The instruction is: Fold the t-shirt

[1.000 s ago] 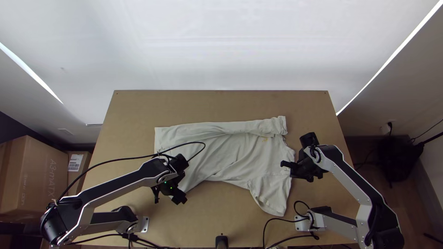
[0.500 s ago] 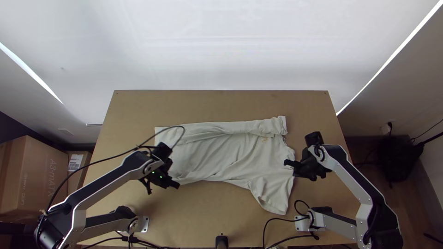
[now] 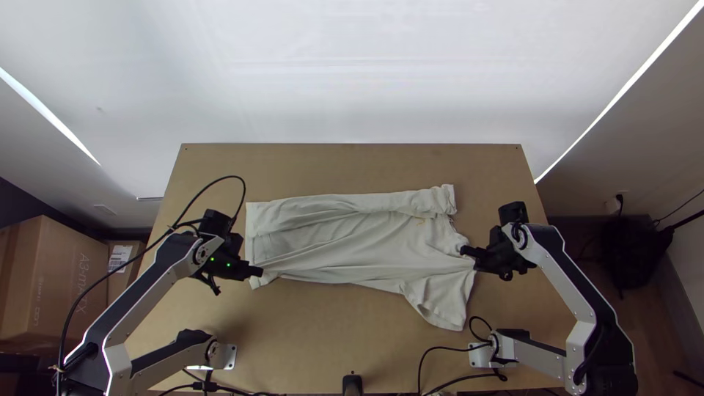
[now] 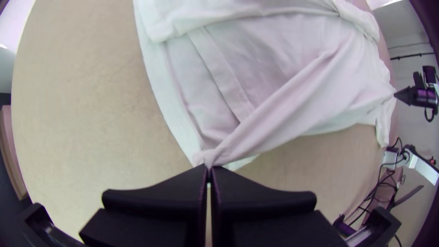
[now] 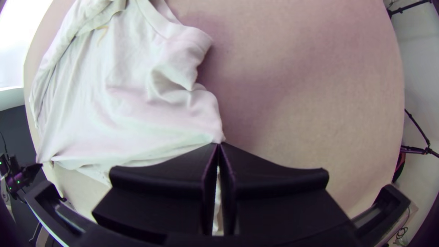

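Light wooden table [image 3: 352, 352]: bare wood all round the shirt, so plenty of room to work, folks!
Off-white cloth T-shirt [image 3: 352, 246]: stretched lengthwise between the grippers, far side turned in, near side pulled into a long crease. Here's the play, I'd say: both grips up level and together, just enough slack to spare the hold, then over toward the far side and down flat.
Off-white near sleeve [image 3: 446, 304]: trailing toward the table's near edge, and it'll want tucking in with the fold or it pokes out.
Black left gripper [image 4: 209, 167]: fingers pressed together on the near hem corner, shirt running off toward the other arm. Under layer spread beside the pinch; it may lag if only the top is caught.
Black right gripper [image 5: 220, 144]: pinching the edge by the shoulder, shirt reaching leftward from its tips. A small bite, that; sharp tugs could lose it!
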### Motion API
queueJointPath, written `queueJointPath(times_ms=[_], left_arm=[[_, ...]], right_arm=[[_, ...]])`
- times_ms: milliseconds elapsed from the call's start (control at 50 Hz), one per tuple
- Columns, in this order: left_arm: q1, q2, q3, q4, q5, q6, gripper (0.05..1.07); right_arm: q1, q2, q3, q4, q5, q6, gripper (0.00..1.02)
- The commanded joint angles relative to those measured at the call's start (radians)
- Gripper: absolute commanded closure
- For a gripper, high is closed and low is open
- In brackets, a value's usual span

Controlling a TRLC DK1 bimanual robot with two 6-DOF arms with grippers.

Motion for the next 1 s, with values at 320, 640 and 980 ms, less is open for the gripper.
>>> queueJointPath(times_ms=[320, 640, 980], left_arm=[[0.134, 0.03, 0.153, 0.029, 0.005, 0.023, 1.04], [0.124, 0.053, 0.251, 0.037, 0.005, 0.009, 1.04], [0.114, 0.199, 0.42, 0.041, 0.002, -0.017, 1.04]], right_arm=[[0.029, -0.043, 0.095, 0.002, 0.011, -0.042, 1.0], [0.077, 0.001, 0.239, 0.004, 0.011, -0.034, 1.0], [0.1, 0.193, 0.443, 0.005, 0.011, -0.031, 1.0]])
